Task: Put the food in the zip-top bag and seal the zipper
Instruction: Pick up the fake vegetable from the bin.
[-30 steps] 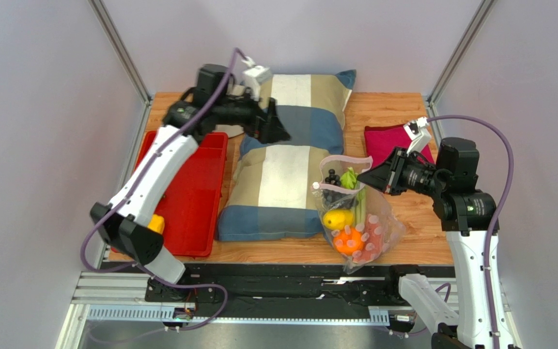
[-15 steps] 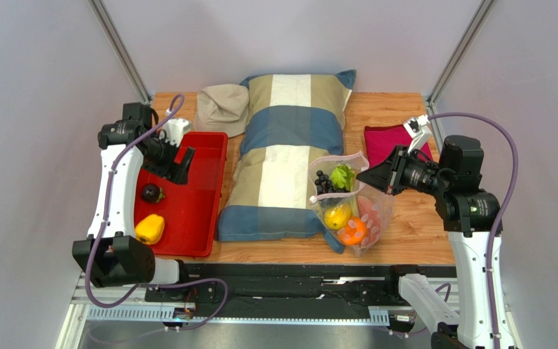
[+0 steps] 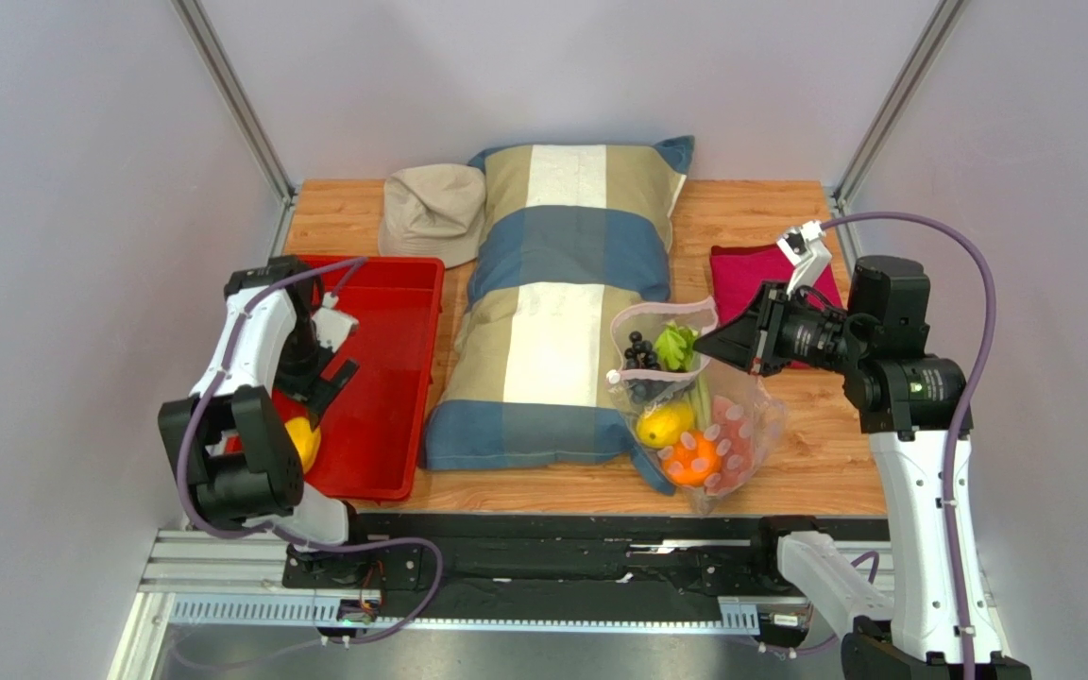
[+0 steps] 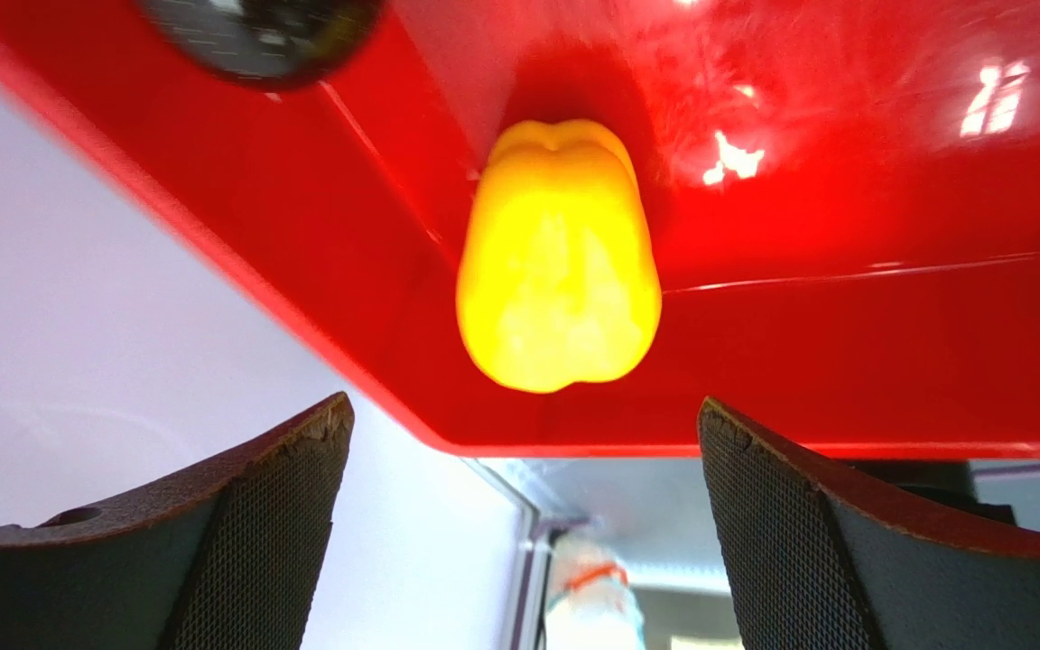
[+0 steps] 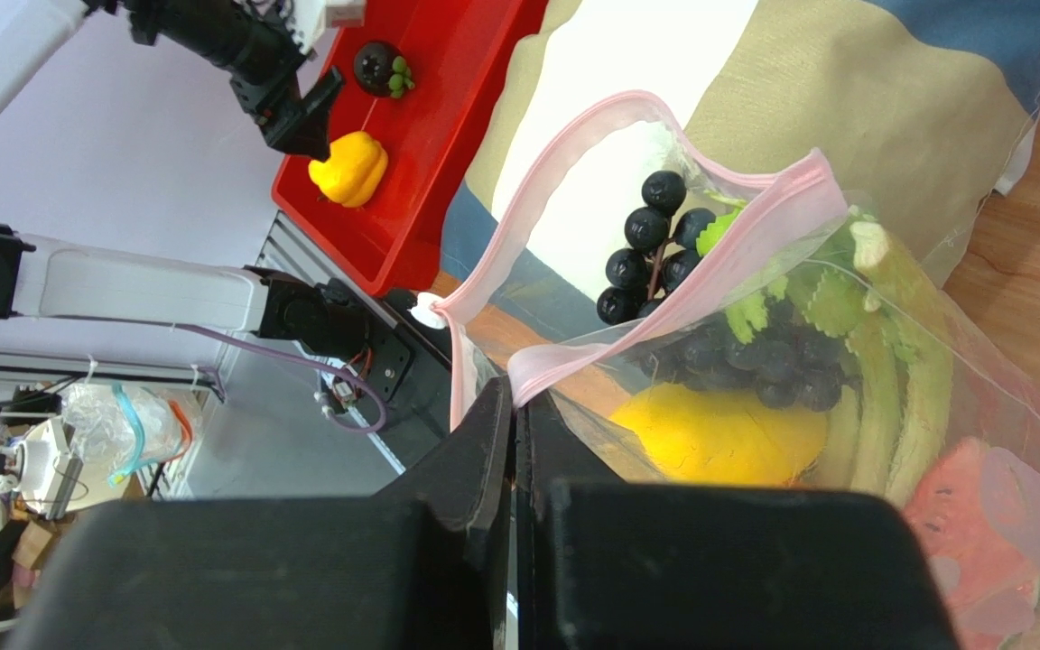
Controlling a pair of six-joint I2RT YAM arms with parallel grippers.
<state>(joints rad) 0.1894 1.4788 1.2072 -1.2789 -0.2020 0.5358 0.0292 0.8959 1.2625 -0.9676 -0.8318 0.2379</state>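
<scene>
Presently, the left gripper (image 3: 333,383) is seen over the red tray (image 3: 401,305), its jaws spread wide and holding nothing. In the left wrist view, a yellow pepper (image 4: 560,271) is seen lying on the tray floor against the near wall, ahead of the two textured fingers (image 4: 254,528) and not touched by them. A dark round fruit (image 5: 379,65) with a green calyx is noted in the same tray, apart from the pepper.

The right gripper (image 3: 717,344) is closed, and the zipper (image 5: 682,278) of the zip-top bag (image 3: 741,425) is pinched between its fingers at one end of the mouth. The bag is found at the right edge of the pillow (image 3: 564,284), its lower part resting on the table (image 3: 819,454). The mouth is held up and is unsealed; the two pink strips are seen standing apart in a loop.

Inside the bag the following are recorded: a grape cluster (image 5: 648,230) near the mouth, green celery (image 5: 919,393) along the far side, a lemon (image 5: 729,434) beneath the grapes, an orange (image 3: 692,456) low down, and a reddish slice (image 5: 987,528) at the bottom.

A magenta cloth (image 3: 756,276) is noted on the table behind the right gripper, and a beige cloth (image 3: 434,210) at the far edge beside the pillow.
</scene>
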